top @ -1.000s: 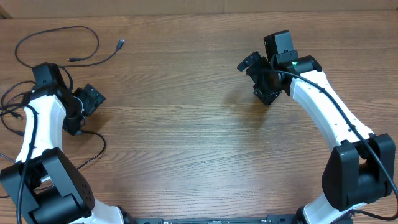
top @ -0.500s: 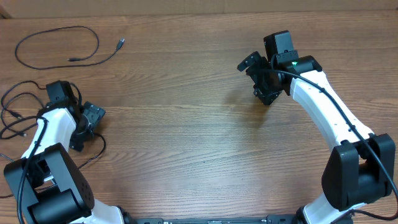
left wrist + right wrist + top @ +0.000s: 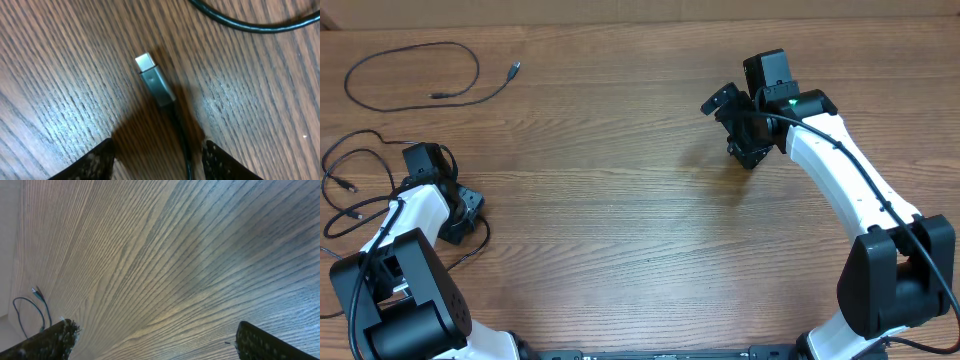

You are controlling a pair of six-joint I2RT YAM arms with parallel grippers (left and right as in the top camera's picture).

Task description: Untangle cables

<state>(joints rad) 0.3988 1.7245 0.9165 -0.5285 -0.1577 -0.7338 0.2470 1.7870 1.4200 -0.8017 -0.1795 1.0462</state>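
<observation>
One black cable (image 3: pixel 412 72) lies as a loose loop at the far left, its plug (image 3: pixel 515 69) pointing right. More cables (image 3: pixel 350 185) lie in loose loops at the left edge. My left gripper (image 3: pixel 458 212) is low over the table beside them, open. In the left wrist view its fingers (image 3: pixel 161 167) straddle a thin black cord with a silvery plug (image 3: pixel 155 81) flat on the wood, and another cord (image 3: pixel 250 24) crosses the top. My right gripper (image 3: pixel 733 125) hovers open and empty at the far right. The right wrist view (image 3: pixel 160 342) shows only bare wood between its fingers.
The wooden table (image 3: pixel 620 200) fills the view. A cable end (image 3: pixel 30 311) shows far off in the right wrist view. A cord (image 3: pixel 480 240) curves past the left arm's base near the front edge.
My left gripper has moved toward the front edge and lower, away from the looped cable. The right arm has not moved.
</observation>
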